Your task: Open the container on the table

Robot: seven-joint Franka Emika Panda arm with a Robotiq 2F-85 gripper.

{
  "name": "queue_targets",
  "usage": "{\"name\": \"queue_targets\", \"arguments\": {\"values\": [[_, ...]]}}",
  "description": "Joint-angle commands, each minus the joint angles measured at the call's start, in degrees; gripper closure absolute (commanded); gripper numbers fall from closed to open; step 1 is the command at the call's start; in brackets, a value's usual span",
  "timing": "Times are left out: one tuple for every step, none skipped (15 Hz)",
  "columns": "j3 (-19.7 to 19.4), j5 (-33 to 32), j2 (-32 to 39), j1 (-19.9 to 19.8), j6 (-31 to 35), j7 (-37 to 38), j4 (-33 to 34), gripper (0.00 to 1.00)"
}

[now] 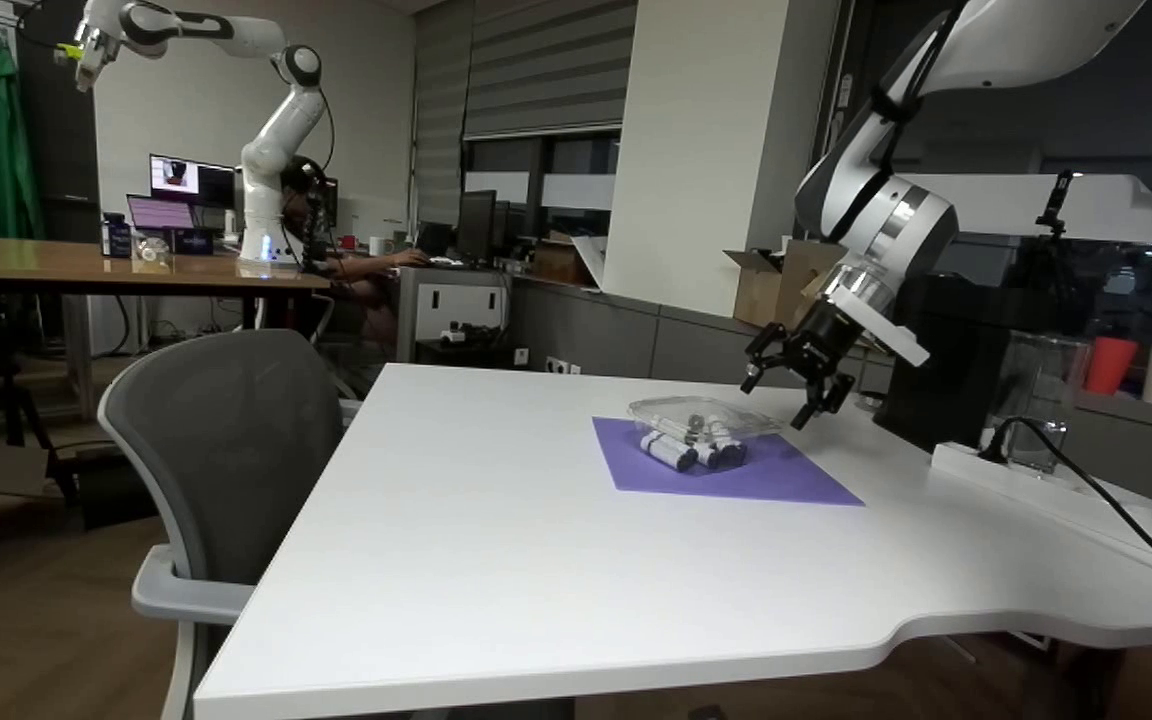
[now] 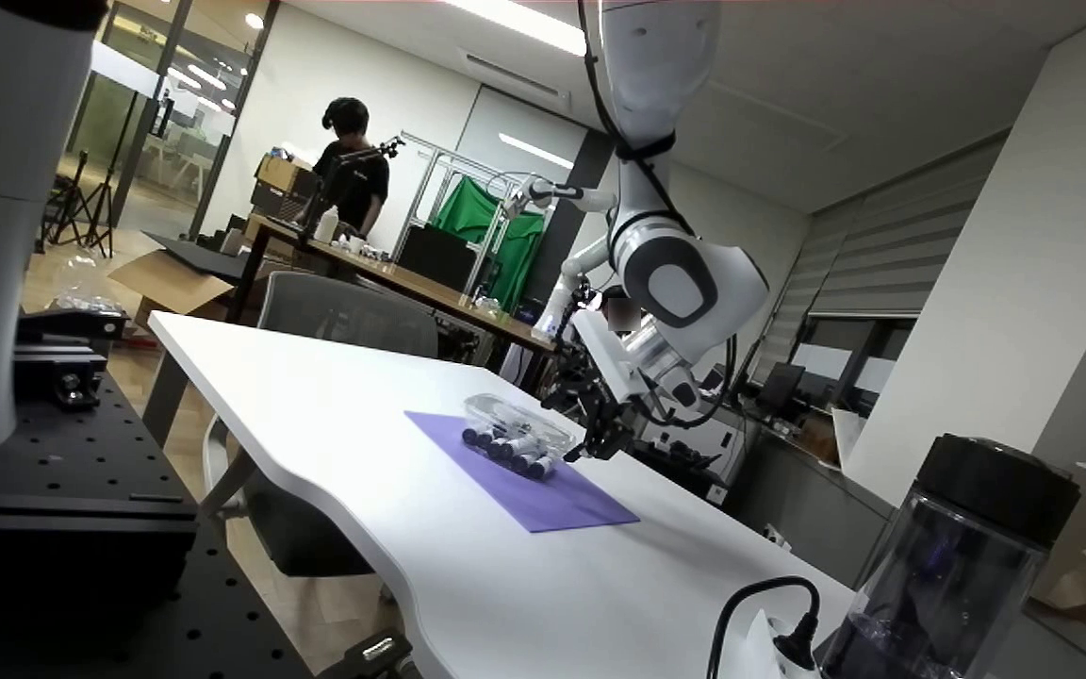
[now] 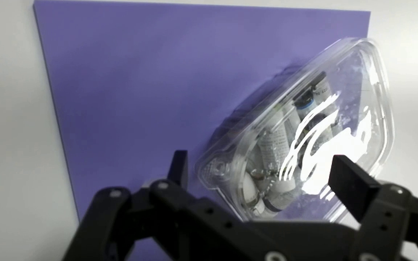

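Observation:
A clear plastic container (image 1: 706, 412) lies on a purple sheet (image 1: 786, 475) on the white table. It also shows in an exterior view (image 2: 517, 420) and in the wrist view (image 3: 258, 139). Its clear lid appears to be on, with strong glare on it, and several white tubes with dark ends lie inside. A tab sticks out at one corner. My gripper (image 3: 259, 159) is open and empty. In the wrist view, one finger is beside the tab over the sheet and the other over the lid. In both exterior views the gripper (image 1: 775, 402) (image 2: 560, 430) is beside the container, apparently apart from it.
A white power strip (image 1: 1086, 508) with a black cable (image 1: 1106, 492) lies along the table edge. A clear bottle with a black cap (image 2: 939, 566) stands near it. A grey chair (image 1: 226, 450) is at the opposite edge. Another robot arm (image 1: 271, 150) stands on a distant table.

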Motion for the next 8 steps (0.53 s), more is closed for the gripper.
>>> {"name": "queue_targets", "arguments": {"values": [[1.0,1.9,0.4,-0.4,0.4,-0.2,0.9,0.00],[1.0,2.5,0.5,-0.4,0.5,-0.3,0.9,0.00],[1.0,2.7,0.5,-0.2,0.7,-0.1,0.9,0.00],[1.1,3.0,0.6,-0.2,0.8,-0.1,0.9,0.00],[1.2,3.6,0.6,-0.1,1.0,-0.1,0.9,0.00],[1.3,4.0,0.5,-0.2,1.0,-0.1,0.9,0.00],[1.4,4.6,0.4,-0.2,0.9,-0.2,1.0,0.00],[1.5,5.5,0.1,-0.3,1.0,-0.1,0.9,0.00]]}}
